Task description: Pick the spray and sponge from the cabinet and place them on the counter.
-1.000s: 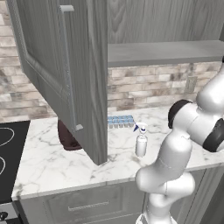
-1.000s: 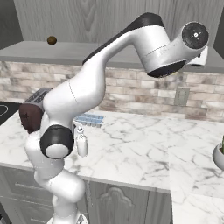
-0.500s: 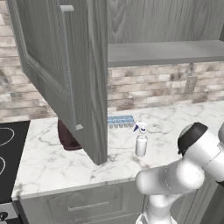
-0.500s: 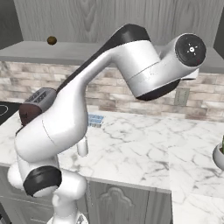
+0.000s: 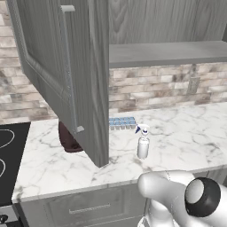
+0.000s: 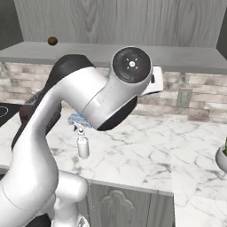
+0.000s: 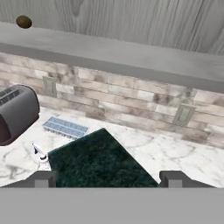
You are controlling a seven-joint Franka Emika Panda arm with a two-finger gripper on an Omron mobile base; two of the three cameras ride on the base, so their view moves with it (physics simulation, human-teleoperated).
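The sponge [image 7: 98, 159] shows its dark green scrub face in the hand view, spanning the gap between my two fingertips. My gripper [image 7: 108, 178] is shut on it, held above the counter [image 7: 175, 151]. The spray [image 5: 142, 142] stands upright on the white marble counter [image 5: 186, 128], in front of the ice-cube tray; it also shows as the spray [image 6: 82, 144] and the spray [image 7: 41, 159]. The cabinet door [image 5: 57, 66] hangs open at the left, with its grey shelf [image 5: 168, 52] above the brick wall.
A dark toaster [image 7: 15, 111] sits left of the spray, and a pale blue ice-cube tray [image 7: 65, 127] lies by the wall. A small brown round thing [image 6: 52, 41] rests on the shelf. The black stovetop [image 5: 9, 155] is at far left. My own arm [image 6: 102, 97] blocks the middle of the right base view.
The arm has swung down and toward the cameras, sinking to the lower right of the left base view. The spray has stayed in place.
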